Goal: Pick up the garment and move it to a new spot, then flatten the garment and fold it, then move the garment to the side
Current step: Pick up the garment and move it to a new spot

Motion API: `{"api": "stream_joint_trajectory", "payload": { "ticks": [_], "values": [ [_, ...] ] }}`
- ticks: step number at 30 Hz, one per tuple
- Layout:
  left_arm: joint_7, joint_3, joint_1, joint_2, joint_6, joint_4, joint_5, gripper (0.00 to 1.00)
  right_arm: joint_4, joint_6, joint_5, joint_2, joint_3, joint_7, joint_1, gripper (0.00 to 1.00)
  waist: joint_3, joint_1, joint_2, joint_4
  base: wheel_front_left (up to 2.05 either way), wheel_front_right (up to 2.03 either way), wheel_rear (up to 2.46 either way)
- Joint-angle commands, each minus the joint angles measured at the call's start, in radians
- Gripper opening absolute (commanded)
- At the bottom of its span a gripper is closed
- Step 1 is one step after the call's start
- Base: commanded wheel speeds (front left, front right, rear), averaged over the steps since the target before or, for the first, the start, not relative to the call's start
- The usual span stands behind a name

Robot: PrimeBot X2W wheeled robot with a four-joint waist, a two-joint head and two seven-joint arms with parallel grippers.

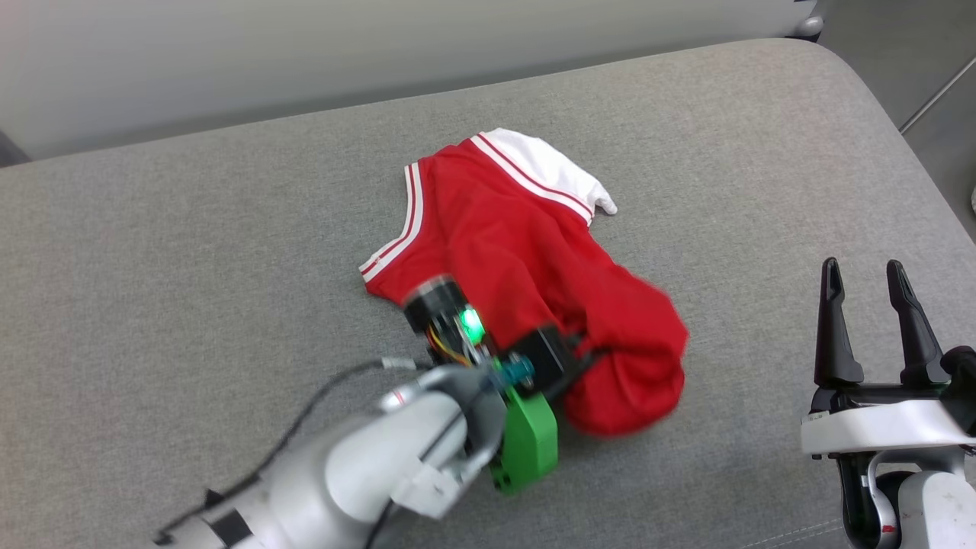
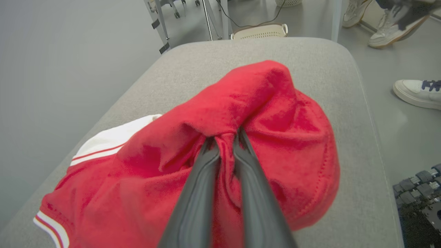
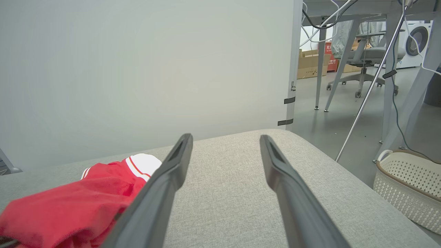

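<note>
One garment point(image 1: 526, 252), red with a white sleeve point(image 1: 549, 168), lies near the middle of a grey cushion point(image 1: 191, 267), partly spread and partly heaped. In the head view its long axis runs on a diagonal: the striped neck trim and the white sleeve point toward the far upper left, and the red body trails down to the lower right, where it gathers into a rounded, rumpled mound. The far half lies fairly flat on the cushion, while the near half is bunched and lifted into folds. The left arm's pale forearm comes in from the lower left and slants up and to the right, with a green block at the wrist, so that the left gripper point(image 1: 583, 349) points rightward into the mound. In the left wrist view the left gripper point(image 2: 224, 136) has its two dark fingers drawn almost together, with a pleat of the garment point(image 2: 275, 113) pinched between them and cloth puckering around the tips. The right gripper point(image 1: 862, 268) stands at the lower right, fingers pointing up the head view, well apart from the cloth. In the right wrist view the right gripper point(image 3: 225, 138) is spread wide over bare cushion and holds nothing, with the garment point(image 3: 69, 206) off to its left.
</note>
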Motion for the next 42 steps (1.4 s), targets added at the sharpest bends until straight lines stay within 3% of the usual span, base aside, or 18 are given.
{"api": "stream_joint_trajectory", "payload": {
  "ticks": [1, 4, 5, 6, 12, 18, 27, 32, 37, 42],
  "values": [
    [-0.004, -0.025, 0.031, -0.020, -0.002, 0.031, -0.010, 0.00, 0.004, -0.001, 0.006, -0.002, -0.002, -0.009, 0.003, 1.00, 0.006, 0.0001, -0.0002, 0.001, 0.00, 0.00, 0.00],
    [-0.017, -0.065, 0.068, -0.068, -0.002, 0.085, -0.037, 0.00, 0.011, -0.001, 0.005, -0.002, -0.001, -0.009, 0.002, 1.00, 0.009, 0.0001, -0.0002, 0.011, 0.00, 0.00, 0.00],
    [-0.026, -0.075, 0.075, -0.082, -0.002, 0.104, -0.039, 0.87, 0.014, -0.001, 0.006, -0.002, 0.001, -0.009, 0.002, 1.00, 0.009, 0.0001, -0.0002, 0.017, 0.00, 0.00, 0.00],
    [-0.033, -0.081, 0.081, -0.094, -0.003, 0.118, -0.044, 1.00, 0.016, -0.001, 0.005, -0.002, 0.003, -0.009, 0.003, 1.00, 0.008, 0.0001, -0.0002, 0.023, 0.00, 0.00, 0.00],
    [-0.088, -0.063, 0.082, -0.126, -0.001, 0.172, -0.078, 1.00, 0.029, -0.001, -0.006, -0.002, 0.003, -0.009, 0.009, 1.00, -0.015, 0.0001, -0.0002, 0.079, 0.00, 0.00, 0.00],
    [-0.115, 0.024, 0.070, -0.081, 0.038, 0.131, -0.071, 1.00, 0.037, -0.001, -0.024, -0.002, -0.008, -0.009, 0.030, 1.00, -0.066, 0.0001, -0.0002, 0.152, 0.00, 0.00, 0.00],
    [-0.117, 0.339, 0.247, 0.055, 0.181, -0.109, -0.072, 1.00, 0.046, -0.001, -0.046, -0.002, -0.006, -0.009, 0.072, 1.00, -0.131, 0.0001, -0.0002, 0.242, 0.00, 0.00, 0.00],
    [-0.117, 0.530, 0.431, 0.056, 0.234, -0.210, -0.051, 1.00, 0.053, -0.001, -0.050, -0.002, 0.002, -0.009, 0.094, 1.00, -0.146, 0.0001, -0.0002, 0.269, 0.00, 0.00, 0.00],
    [-0.117, 0.690, 0.583, 0.008, 0.227, -0.269, -0.003, 1.00, 0.057, -0.001, -0.052, -0.002, 0.013, -0.009, 0.108, 1.00, -0.151, 0.0001, -0.0002, 0.284, 0.00, 0.00, 0.00],
    [-0.117, 0.798, 0.676, -0.053, 0.167, -0.279, 0.073, 1.00, 0.065, -0.001, -0.052, -0.002, 0.025, -0.009, 0.118, 1.00, -0.158, 0.0001, -0.0002, 0.290, 0.00, 0.00, 0.00]
  ]
}}
